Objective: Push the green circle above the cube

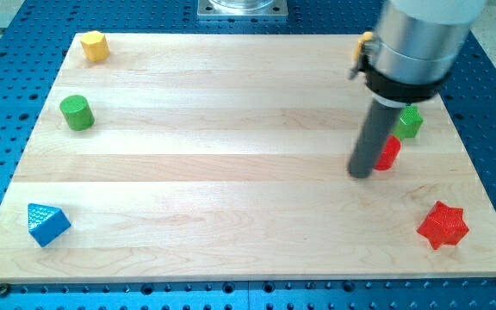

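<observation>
The green circle point(77, 112) is a short green cylinder near the board's left edge, toward the view's top. My tip point(362, 175) rests on the board at the view's right, far from the green circle. A red block point(388, 153) sits right beside the rod, partly hidden by it; its shape is unclear. A green block point(410, 121), cube-like, stands just above the red one, partly hidden by the arm.
A yellow block point(95, 45) sits at the top left corner. A blue triangular block point(46, 223) lies at the bottom left. A red star point(443, 225) lies at the bottom right. A small yellow piece point(366, 40) shows behind the arm. The wooden board point(231, 172) lies on a blue perforated table.
</observation>
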Controlling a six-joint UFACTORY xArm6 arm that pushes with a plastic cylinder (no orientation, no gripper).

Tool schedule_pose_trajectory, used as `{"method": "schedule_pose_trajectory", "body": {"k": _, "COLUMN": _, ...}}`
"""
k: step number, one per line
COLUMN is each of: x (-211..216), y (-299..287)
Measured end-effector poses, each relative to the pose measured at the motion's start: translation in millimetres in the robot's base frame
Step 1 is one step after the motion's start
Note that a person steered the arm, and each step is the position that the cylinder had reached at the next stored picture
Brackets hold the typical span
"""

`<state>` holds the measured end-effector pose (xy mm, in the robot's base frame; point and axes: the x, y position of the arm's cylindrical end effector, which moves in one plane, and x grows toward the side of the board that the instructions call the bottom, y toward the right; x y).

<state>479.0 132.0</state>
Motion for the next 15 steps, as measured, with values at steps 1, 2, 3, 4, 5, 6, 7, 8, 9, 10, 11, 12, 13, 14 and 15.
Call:
{"method": "schedule_pose_trajectory", "body": {"k": 1, "x": -13.2, "y": 19.4}}
{"method": "schedule_pose_trajectory", "body": {"k": 2, "x": -13.2, "y": 49.1}}
{"method": "schedule_pose_trajectory", "body": {"k": 3, "x": -13.2, "y": -25.4}}
{"method": "schedule_pose_trajectory", "body": {"k": 4, "x": -21.8, "y": -187.5}}
{"method": "schedule_pose_trajectory", "body": {"k": 5, "x": 54.9, "y": -340.7}}
{"method": "schedule_pose_trajectory", "body": {"k": 6, "x": 105.1, "y": -435.7}}
{"method": "schedule_pose_trajectory", "body": {"k": 7, "x": 77.1, "y": -435.2}}
{"method": "schedule_pose_trajectory", "body": {"k": 8, "x": 64.1, "y": -435.5}}
{"method": "schedule_pose_trajectory", "body": {"k": 9, "x": 52.9, "y": -435.6}}
{"method": "schedule_pose_trajectory", "body": {"k": 10, "x": 24.2, "y": -435.6}}
{"method": "schedule_pose_trajectory", "body": {"k": 11, "x": -71.0, "y": -414.9}}
{"method": "schedule_pose_trajectory", "body": {"k": 12, "x": -102.4, "y": -324.1}}
{"method": "schedule_pose_trajectory", "body": {"k": 13, "x": -106.4, "y": -220.9}}
{"method": "schedule_pose_trajectory", "body": {"k": 14, "x": -87.3, "y": -231.2}}
{"method": "schedule_pose_trajectory", "body": {"k": 15, "x": -121.2, "y": -150.3}}
